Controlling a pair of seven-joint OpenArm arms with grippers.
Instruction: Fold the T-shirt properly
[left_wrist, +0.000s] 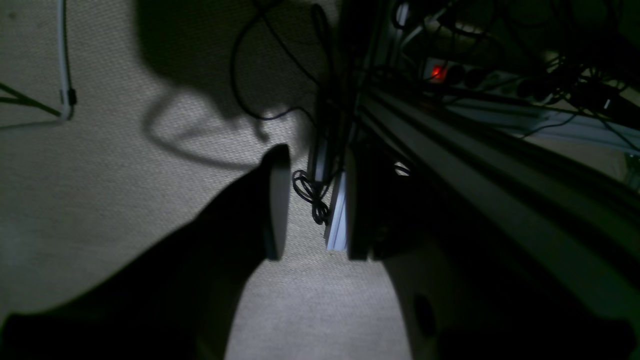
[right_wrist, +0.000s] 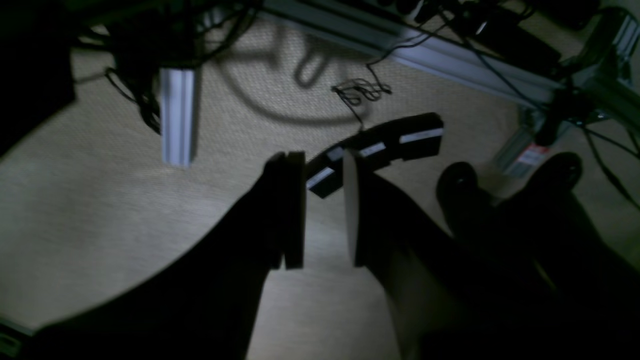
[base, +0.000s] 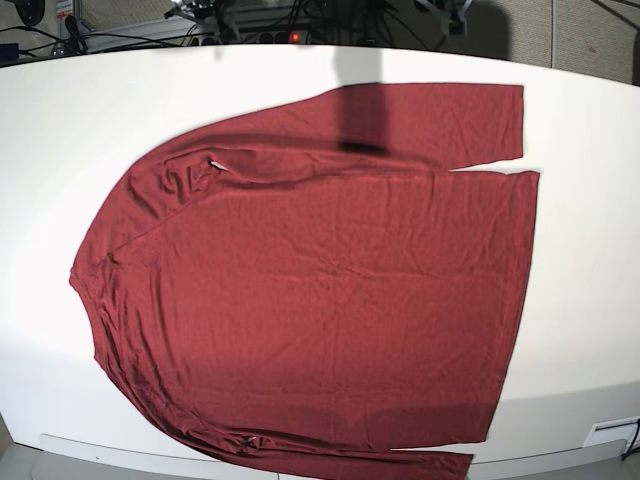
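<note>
Lying flat across the white worktop (base: 580, 250), the T-shirt (base: 320, 290) fills the frame's centre. Both tools, left (left_wrist: 317, 200) and right (right_wrist: 324, 210), hang over carpet, released and empty, nowhere near it.

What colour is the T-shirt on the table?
Plain dark red T-shirt, no print; the base view shows it best.

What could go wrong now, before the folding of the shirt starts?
1. The lower sleeve of the T-shirt hangs past the near edge of the table; it may slip down when pulled.
2. The fabric already shows wrinkles, which could get folded in.
3. Both end effectors, left and right, are open over the floor, far from the cloth.
</note>
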